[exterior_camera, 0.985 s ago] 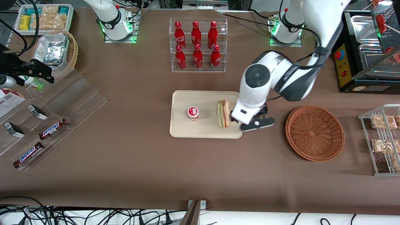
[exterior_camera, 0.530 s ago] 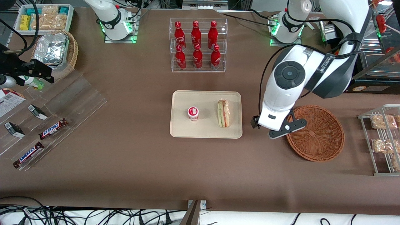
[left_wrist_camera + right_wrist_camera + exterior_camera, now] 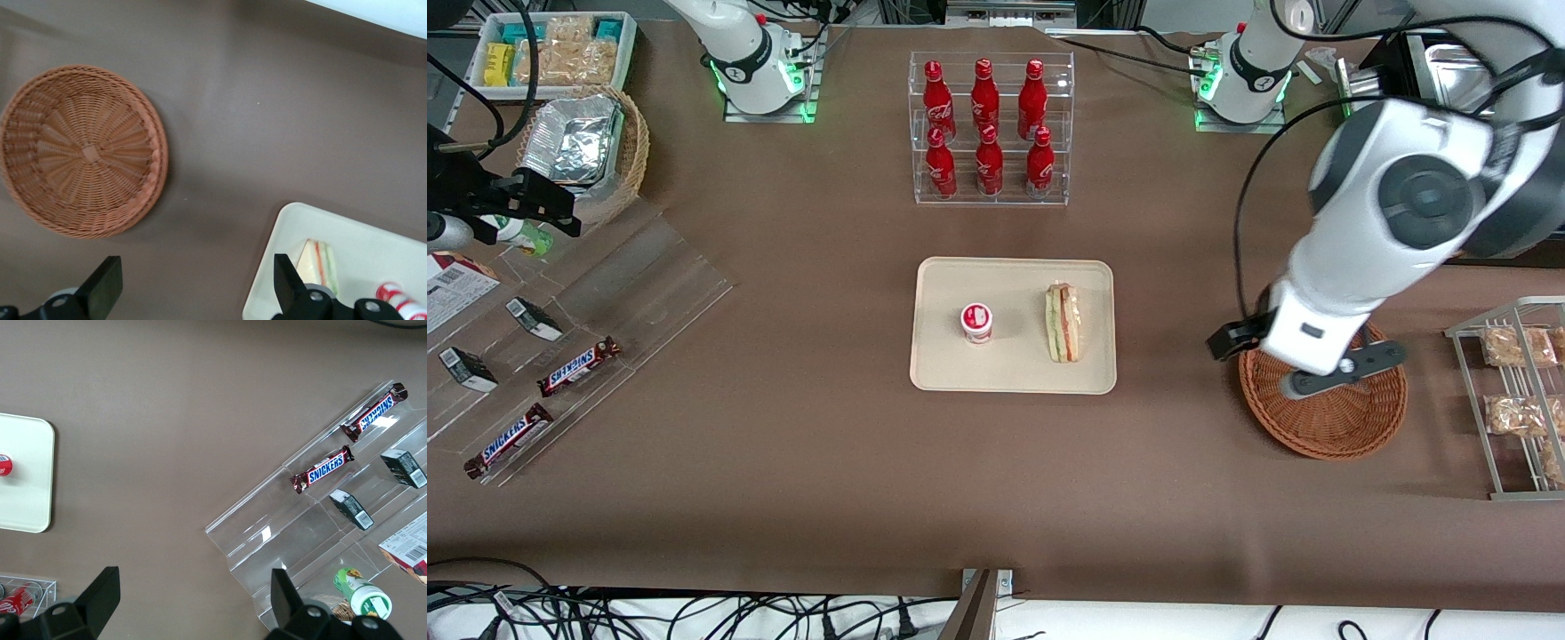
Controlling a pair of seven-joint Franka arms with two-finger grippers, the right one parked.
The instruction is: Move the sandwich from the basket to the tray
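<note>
The sandwich (image 3: 1063,323) lies on the cream tray (image 3: 1014,366), beside a small red-lidded cup (image 3: 976,322). The reddish-brown wicker basket (image 3: 1325,427) stands empty, toward the working arm's end of the table. My left gripper (image 3: 1296,363) hangs high over the basket's rim nearest the tray. In the left wrist view the gripper (image 3: 197,288) is open and empty, with bare tablecloth between its fingers (image 3: 103,288). That view also shows the basket (image 3: 83,150), the tray (image 3: 373,243) and the sandwich (image 3: 321,263).
A clear rack of red bottles (image 3: 989,129) stands farther from the front camera than the tray. A wire rack of bagged snacks (image 3: 1516,400) stands beside the basket. A clear stand with Snickers bars (image 3: 578,364) lies toward the parked arm's end.
My left gripper has left the sandwich on the tray and swung away, rising, to over the basket. The sandwich has not moved.
</note>
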